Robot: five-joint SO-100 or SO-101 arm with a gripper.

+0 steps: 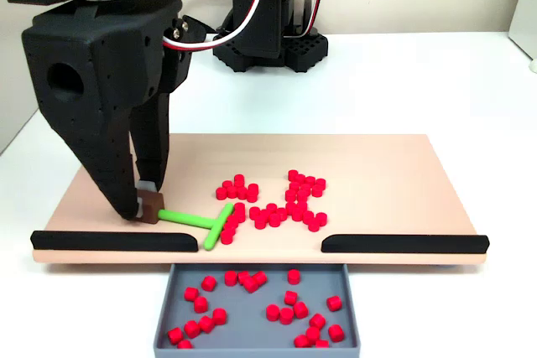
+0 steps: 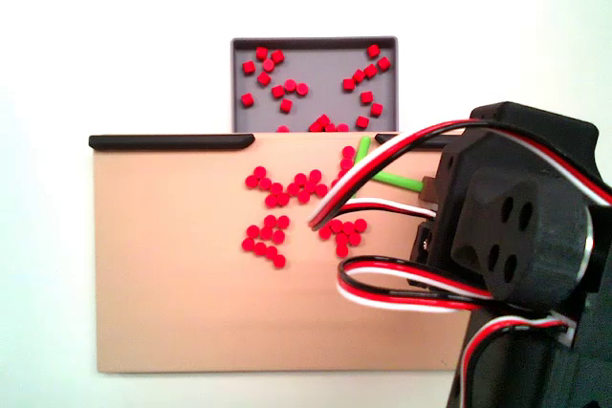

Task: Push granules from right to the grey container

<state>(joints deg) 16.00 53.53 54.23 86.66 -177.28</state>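
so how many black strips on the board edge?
2: one black strip along the tan board front-left, the other black strip front-right, gap between them above the grey container.

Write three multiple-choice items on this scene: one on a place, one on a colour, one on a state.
1. Where does the grey container sit in a fixed view?
A. On the tan board
B. Below the gap between the black strips
C. Beside the arm's base

2. What colour is the T-shaped stick?
A. Green
B. Blue
C. Yellow

3. How do the granules stand?
A. All on the board
B. All in the container
C. Some on the board, some in the container

Answers: B, it lies under the gap; A, the stick in the gripper is green; C, pellets lie in both.
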